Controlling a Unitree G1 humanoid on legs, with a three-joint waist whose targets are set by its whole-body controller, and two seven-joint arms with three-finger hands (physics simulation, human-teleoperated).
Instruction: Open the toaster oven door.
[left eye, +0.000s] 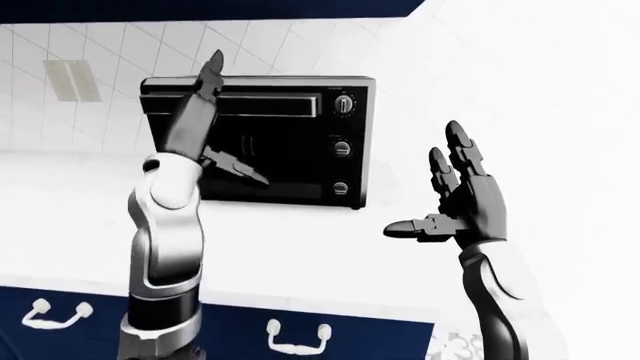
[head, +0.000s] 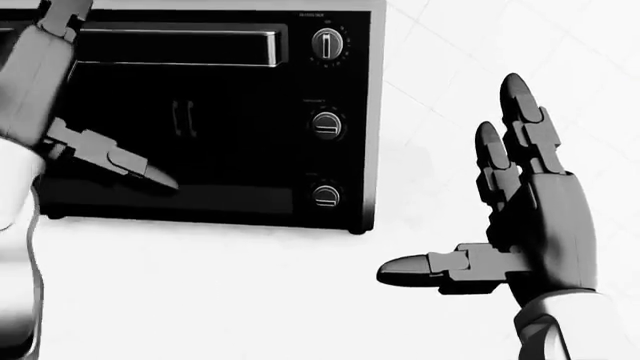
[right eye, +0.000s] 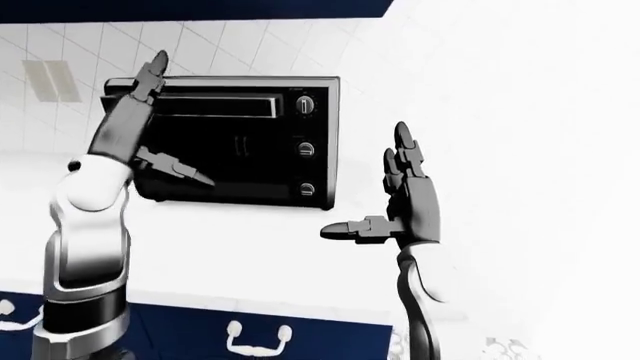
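The black toaster oven (left eye: 290, 150) stands on the white counter (left eye: 300, 236) with its door shut. A long bar handle (head: 180, 46) runs across the top of the door, and three knobs (head: 326, 124) sit in a column at its right. My left hand (left eye: 237, 124) is raised before the left part of the door. It is open, with fingertips (left eye: 212, 66) up by the oven's top left corner and the thumb (head: 150, 174) over the lower glass, holding nothing. My right hand (head: 455, 180) hovers open to the right of the oven, over the counter.
A white tiled wall with a pale plate (left eye: 70, 81) rises behind the oven. Navy drawers with white handles (left eye: 295, 337) run below the counter's edge. A navy cabinet (left eye: 200, 7) hangs above.
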